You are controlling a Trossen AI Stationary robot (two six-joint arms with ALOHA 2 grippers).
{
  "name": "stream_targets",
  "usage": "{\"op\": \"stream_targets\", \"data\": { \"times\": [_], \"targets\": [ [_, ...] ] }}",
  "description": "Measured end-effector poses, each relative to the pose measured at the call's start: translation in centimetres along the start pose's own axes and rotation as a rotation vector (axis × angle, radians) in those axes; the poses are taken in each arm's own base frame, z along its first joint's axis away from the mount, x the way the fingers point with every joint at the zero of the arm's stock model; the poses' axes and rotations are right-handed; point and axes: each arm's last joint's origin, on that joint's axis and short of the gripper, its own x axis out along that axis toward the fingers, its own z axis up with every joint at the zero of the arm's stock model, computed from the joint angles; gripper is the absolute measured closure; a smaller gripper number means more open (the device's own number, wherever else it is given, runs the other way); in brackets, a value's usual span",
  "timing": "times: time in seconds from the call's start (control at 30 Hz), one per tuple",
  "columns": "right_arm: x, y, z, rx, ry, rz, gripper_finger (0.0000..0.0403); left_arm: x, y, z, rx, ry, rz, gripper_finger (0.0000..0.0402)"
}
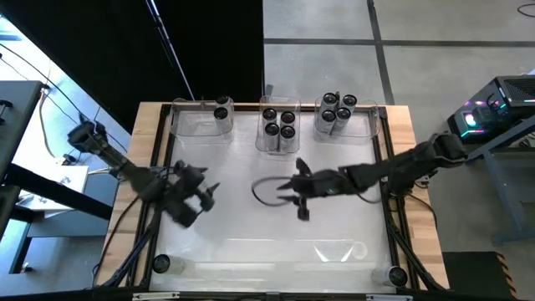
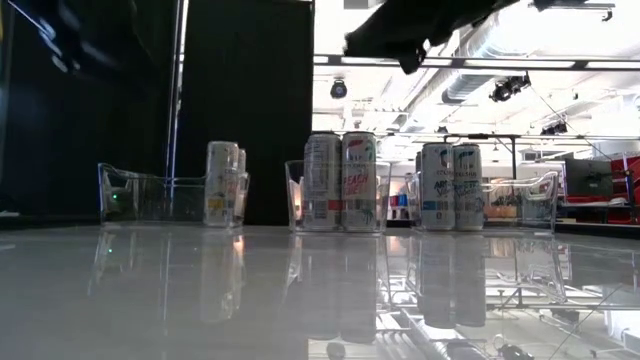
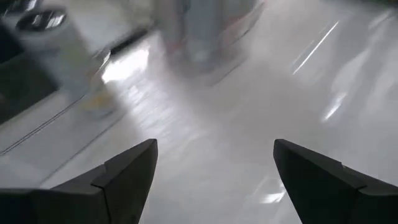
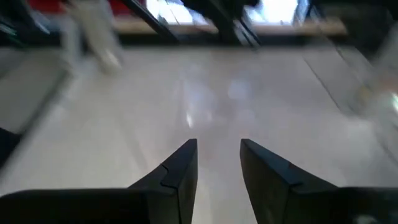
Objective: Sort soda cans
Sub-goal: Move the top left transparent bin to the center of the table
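We see the soda cans [image 1: 279,122] grouped in three clear trays [image 1: 193,124] along the table's [image 1: 334,226] far edge, so sorting looks nearly finished. Two stray cans [image 1: 161,264] sit at the near corners; the left end effector [image 1: 206,194] hangs spread and empty, the right end effector [image 1: 297,201] narrowed around nothing.

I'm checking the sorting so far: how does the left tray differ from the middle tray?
The left tray holds only two cans, tucked at its right end, with the remainder bare; the middle tray holds four cans and is nearly full. In the low view the left cans have yellowish labels, the middle ones red. Both trays are clear plastic at the far edge.
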Motion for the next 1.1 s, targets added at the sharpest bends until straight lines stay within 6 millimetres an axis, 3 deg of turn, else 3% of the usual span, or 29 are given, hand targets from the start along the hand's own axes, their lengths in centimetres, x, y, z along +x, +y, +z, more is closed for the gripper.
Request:
{"op": "stream_targets", "data": {
  "times": [0.27,0.43,0.67,0.87,1.1],
  "targets": [
    [-0.6,3.3,-1.6,-0.041,-0.174,0.088,0.0286,4.3,2.9,0.1,0.129,0.178,0.164,0.0088],
    [-0.9,4.0,-1.9,-0.040,-0.199,0.058,0.0286,6.4,5.7,0.2,0.057,0.210,0.168,0.0088],
    [-1.0,4.1,-1.8,-0.039,-0.209,0.062,0.0286,9.3,9.4,2.8,-0.112,0.130,-0.055,0.0088],
    [-0.9,3.9,-1.7,-0.032,-0.219,0.056,0.0286,11.3,12.3,3.6,-0.095,0.119,0.059,0.0093],
    [-0.9,3.6,-1.6,-0.016,-0.225,0.016,0.0286,13.6,13.4,3.0,-0.049,0.203,0.146,0.0112]
  ]
}}
